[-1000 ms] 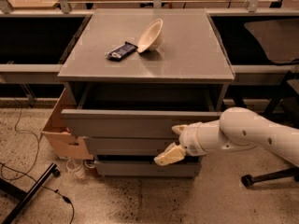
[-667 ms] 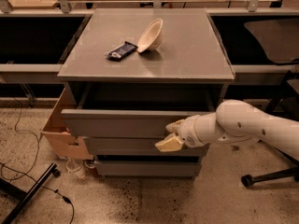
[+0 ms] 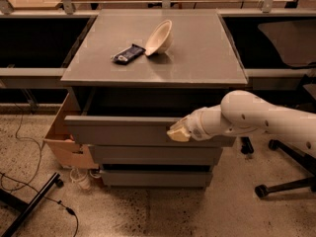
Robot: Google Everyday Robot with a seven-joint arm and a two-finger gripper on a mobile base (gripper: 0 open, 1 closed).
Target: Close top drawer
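The top drawer (image 3: 123, 131) is a wide matte-grey drawer with a plain front panel, pulled partly out of the grey cabinet (image 3: 197, 58). Its dark inside shows under the cabinet top. My gripper (image 3: 177, 132) comes in from the right on a white arm (image 3: 256, 115). Its tan fingertips rest against the upper right part of the drawer's front panel. Two shorter grey drawer fronts (image 3: 153, 154) sit below the top drawer.
A tilted white bowl (image 3: 159, 36) and a dark snack packet (image 3: 128, 53) lie on the cabinet top. An open cardboard box (image 3: 66, 144) stands at the cabinet's left. A black stand leg (image 3: 29, 206) and cables cross the floor at the left. Chair castors (image 3: 261, 190) are at the right.
My gripper has moved mostly level, in toward the drawer front, to the panel's upper edge. The drawer looks about as far out as before.
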